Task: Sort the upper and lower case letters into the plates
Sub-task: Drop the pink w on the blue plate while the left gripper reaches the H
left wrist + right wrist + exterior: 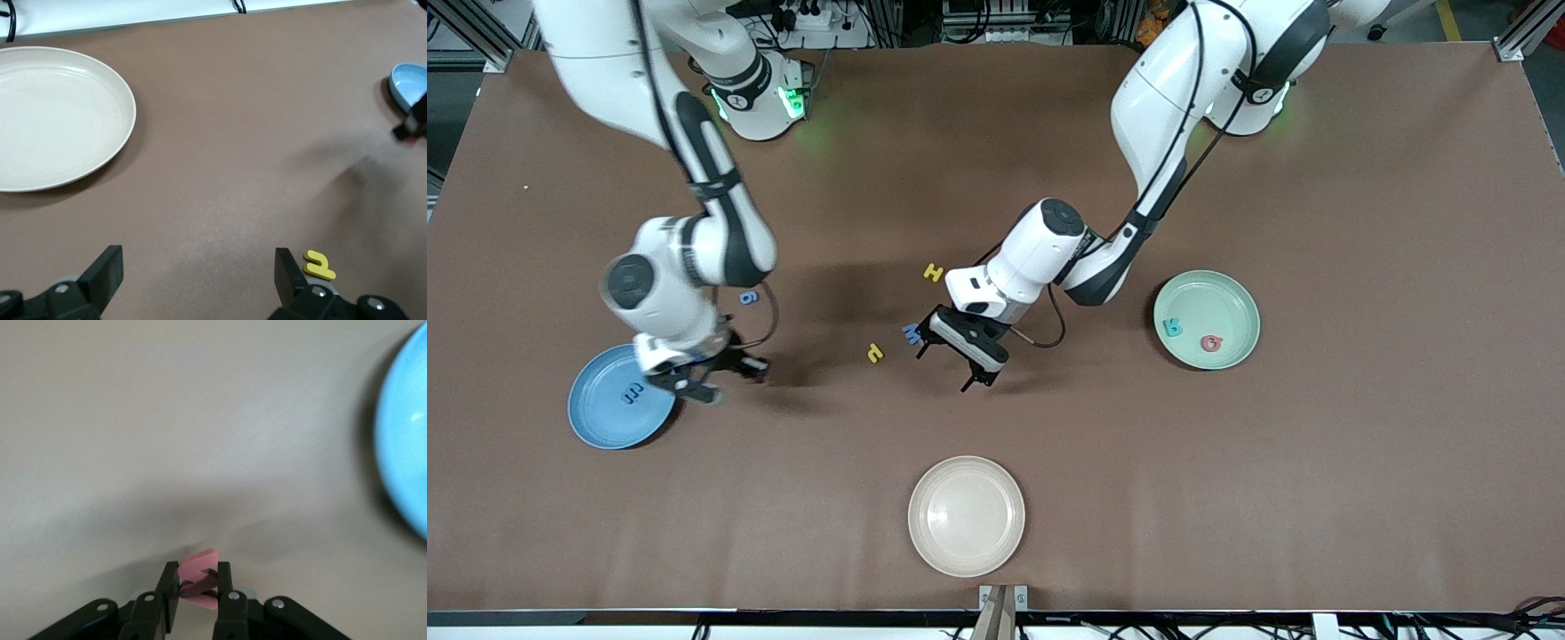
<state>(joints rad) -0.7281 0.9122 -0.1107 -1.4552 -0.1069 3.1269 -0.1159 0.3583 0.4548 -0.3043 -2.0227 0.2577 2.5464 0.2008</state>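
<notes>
**Red letter gripped beside blue plate**

The right gripper (197, 587), jaws clamped on a red letter (198, 565), hangs at the blue plate's (605, 418) 2 o'clock edge. The left gripper (959, 357) hovers, jaws wide, beside a blue letter (911, 333) and yellow letter (319, 265). The mint plate (1232, 293) holds 2 letters.

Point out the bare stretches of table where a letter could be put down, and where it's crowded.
Bare brown table lies between the cream plate and the mint plate, and toward the left arm's end past the mint plate. Crowded: mid-table, where the left gripper hangs open by the yellow letters; the right gripper grips a red letter beside the blue plate.
</notes>
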